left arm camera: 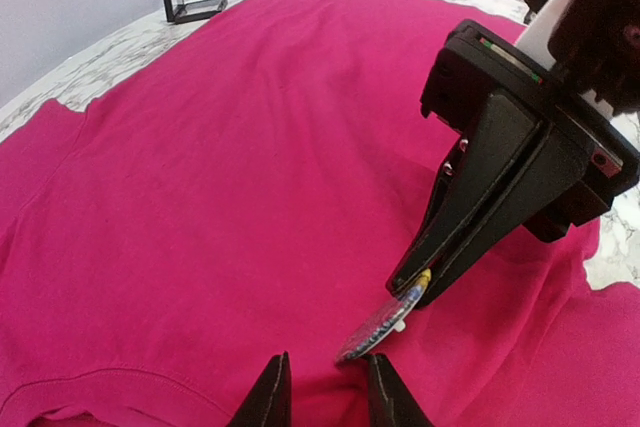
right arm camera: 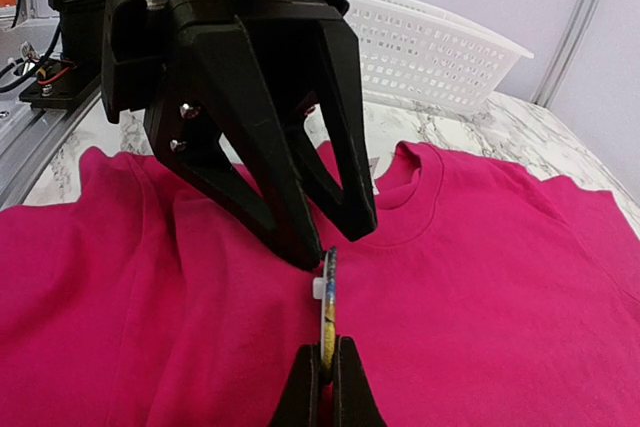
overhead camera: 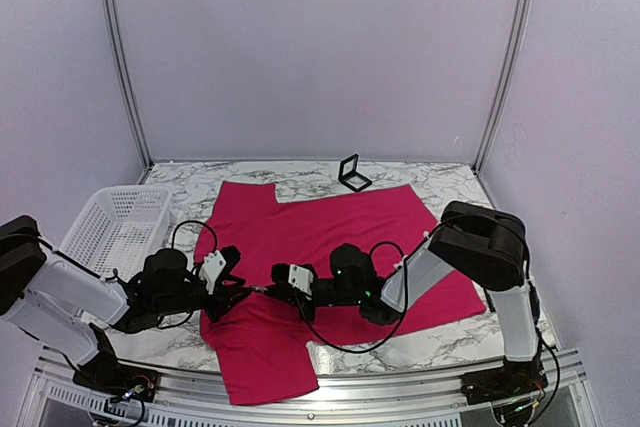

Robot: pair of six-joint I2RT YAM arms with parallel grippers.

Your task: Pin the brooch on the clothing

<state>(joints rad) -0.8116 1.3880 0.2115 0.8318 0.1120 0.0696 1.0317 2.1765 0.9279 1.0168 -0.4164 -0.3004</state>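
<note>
Presently, my left gripper (left arm camera: pixel 326 365) waits with jaws parted and empty, just short of the brooch (left arm camera: pixel 378 327); my right gripper (left arm camera: pixel 418 292), beyond it, pinches its edge over the clothing (left arm camera: pixel 250 177) spread beneath. Risk: an off-centre squeeze may twist the brooch free or bunch the clothing.

Round brooch (right arm camera: pixel 327 295) held edge-on over flat magenta T-shirt (overhead camera: pixel 335 219).

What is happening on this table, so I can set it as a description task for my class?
Two robot arms meet over a magenta-pink short-sleeved fabric T-shirt spread on a marble-patterned table. The right arm has its jaws shut on the edge of a small round flat brooch, held close to the fabric below the collar. The left arm has its jaws slightly apart right beside the brooch. The brooch does not look pinned yet.
</note>
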